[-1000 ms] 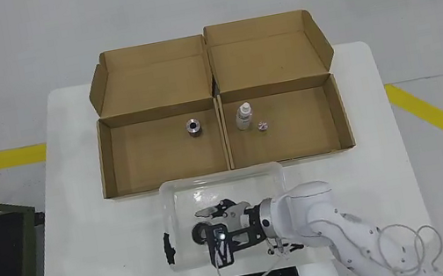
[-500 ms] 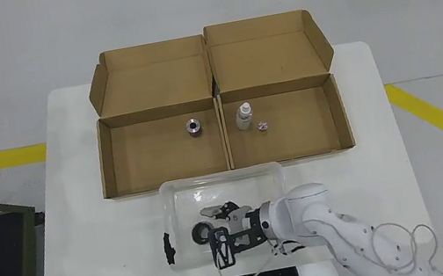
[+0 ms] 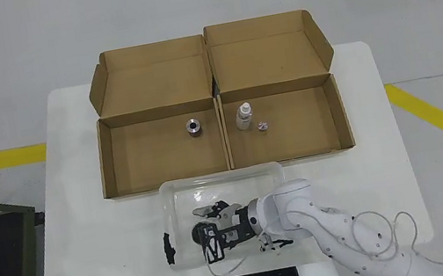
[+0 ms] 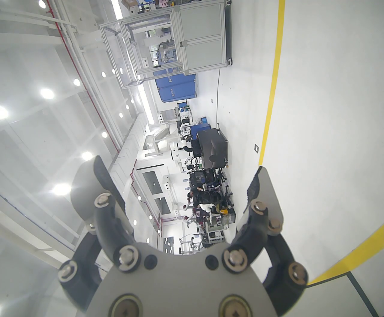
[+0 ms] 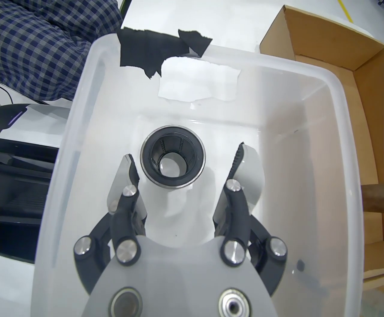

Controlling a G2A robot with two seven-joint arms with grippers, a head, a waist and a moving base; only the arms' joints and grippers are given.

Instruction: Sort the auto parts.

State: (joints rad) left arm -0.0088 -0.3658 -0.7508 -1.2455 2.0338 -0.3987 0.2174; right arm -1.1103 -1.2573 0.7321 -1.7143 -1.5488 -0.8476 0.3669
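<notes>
A black bearing with a metal rim (image 5: 173, 156) stands upright on the floor of the clear plastic bin (image 5: 340, 90). My right gripper (image 5: 185, 155) is open and low in the bin, one finger on each side of the bearing, which sits nearer one finger. From above, the bearing (image 3: 198, 231) is in the bin's (image 3: 219, 175) left half, with the right gripper (image 3: 212, 240) at it. My left gripper (image 4: 180, 171) is open, holds nothing and points out into the room.
Two open cardboard boxes stand behind the bin. The left box (image 3: 131, 158) holds a metal cylinder (image 3: 192, 127). The right box (image 3: 313, 126) holds a small white part (image 3: 244, 116) and a tiny metal piece (image 3: 262, 126). Black tape (image 3: 168, 247) sticks to the bin's left wall.
My right gripper has moved down a little inside the bin, so its open fingers now straddle the bearing. The boxes and their parts have not moved.
</notes>
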